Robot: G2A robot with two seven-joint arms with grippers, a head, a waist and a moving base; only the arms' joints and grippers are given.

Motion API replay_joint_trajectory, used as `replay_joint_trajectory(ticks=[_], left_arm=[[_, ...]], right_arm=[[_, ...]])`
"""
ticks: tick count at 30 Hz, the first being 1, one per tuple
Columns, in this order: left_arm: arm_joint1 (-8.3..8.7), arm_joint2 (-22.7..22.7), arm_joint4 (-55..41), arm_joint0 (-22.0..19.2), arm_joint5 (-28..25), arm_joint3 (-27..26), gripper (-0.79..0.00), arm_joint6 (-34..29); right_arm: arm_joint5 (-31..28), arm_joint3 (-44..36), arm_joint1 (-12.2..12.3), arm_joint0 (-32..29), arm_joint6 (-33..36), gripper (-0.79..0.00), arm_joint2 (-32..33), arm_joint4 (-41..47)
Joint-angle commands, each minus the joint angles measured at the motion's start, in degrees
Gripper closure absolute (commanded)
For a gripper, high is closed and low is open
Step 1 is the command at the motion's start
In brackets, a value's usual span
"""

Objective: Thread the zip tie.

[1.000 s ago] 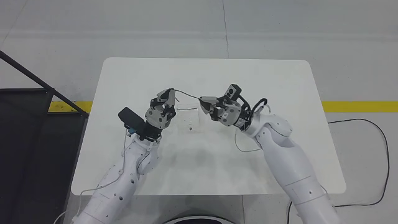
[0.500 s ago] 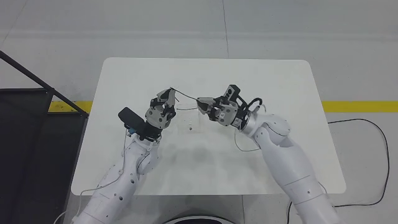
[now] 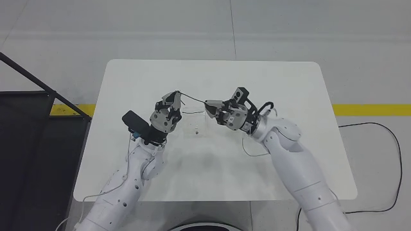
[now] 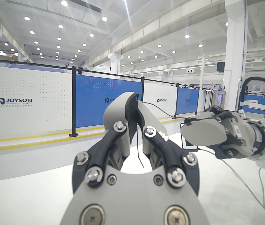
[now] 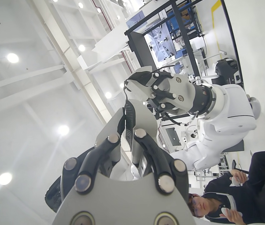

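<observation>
A thin black zip tie (image 3: 191, 97) is stretched in the air between my two grippers, above the middle of the white table (image 3: 289, 90). My left gripper (image 3: 173, 97) is shut on one end. In the left wrist view the left gripper (image 4: 136, 103) pinches the zip tie (image 4: 137, 139), whose short tail hangs down between the fingers. My right gripper (image 3: 208, 105) is shut on the other end. In the right wrist view the right gripper (image 5: 126, 113) holds it, with the left gripper (image 5: 136, 84) just beyond, and the zip tie (image 5: 125, 94) runs between them.
A clear flat packet (image 3: 192, 126) lies on the table under the grippers. A thin pale strand (image 3: 253, 151) trails on the table beside the right forearm. A dark screen (image 3: 26, 147) stands off the table's left side.
The right gripper edged a little toward the left gripper, then came back. The zip tie stays held at both ends.
</observation>
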Motion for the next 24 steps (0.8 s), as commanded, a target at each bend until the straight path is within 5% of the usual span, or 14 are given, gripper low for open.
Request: replay_joint_trajectory(ticks=[1,24], left_arm=[[0.0,0.0,0.0,0.0,0.0,0.0,0.0,0.0],[0.0,0.0,0.0,0.0,0.0,0.0,0.0,0.0]], right_arm=[[-0.18,-0.03,0.07,-0.18,0.82,0.0,0.27,0.16],[0.07,0.11,0.13,-0.41,1.27,0.0,1.04,1.77]])
